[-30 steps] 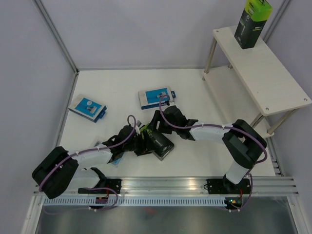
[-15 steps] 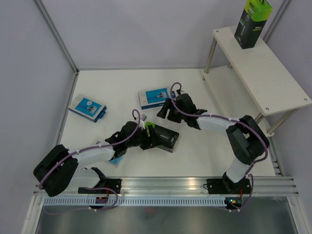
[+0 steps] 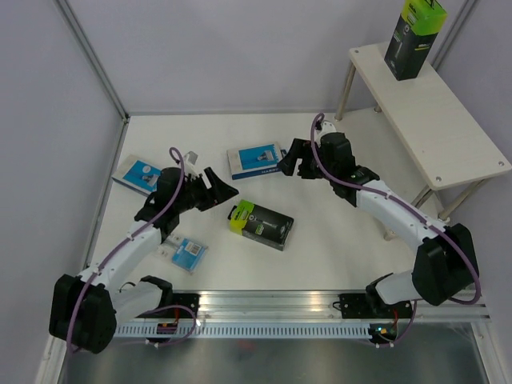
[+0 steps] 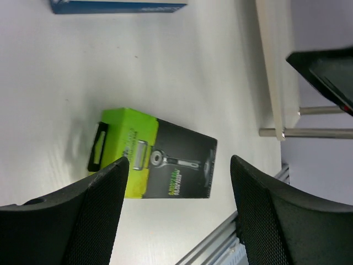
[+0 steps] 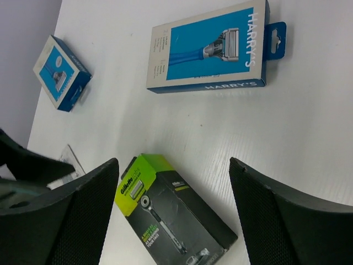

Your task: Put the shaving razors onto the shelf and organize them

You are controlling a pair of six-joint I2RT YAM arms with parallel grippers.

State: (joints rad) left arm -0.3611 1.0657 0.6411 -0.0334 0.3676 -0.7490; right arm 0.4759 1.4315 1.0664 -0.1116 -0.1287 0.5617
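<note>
One black razor box with a lime-green top [image 3: 260, 224] lies flat mid-table; it also shows in the left wrist view [image 4: 160, 160] and the right wrist view [image 5: 171, 221]. A second one [image 3: 414, 32] stands on the shelf's top board [image 3: 448, 128]. A flat blue-and-white box [image 3: 256, 160] [image 5: 212, 49] lies behind the flat box, another [image 3: 144, 176] [image 5: 60, 74] at far left. The small blister pack [image 3: 186, 250] lies at front left. My left gripper [image 3: 220, 188] [image 4: 179, 165] is open and empty, left of the flat box. My right gripper [image 3: 290, 162] [image 5: 174, 165] is open and empty, beside the nearer blue box.
The shelf's silver legs [image 3: 346, 88] stand at the table's far right, with its lower board [image 3: 384, 152] near my right arm. White walls and a metal frame post [image 3: 92, 60] close the table at left and back. A metal rail [image 3: 320, 308] runs along the near edge.
Both grippers have let go of the black-and-green box and drawn back, the left up and to the left, the right up and to the right. The box now lies flat alone.
</note>
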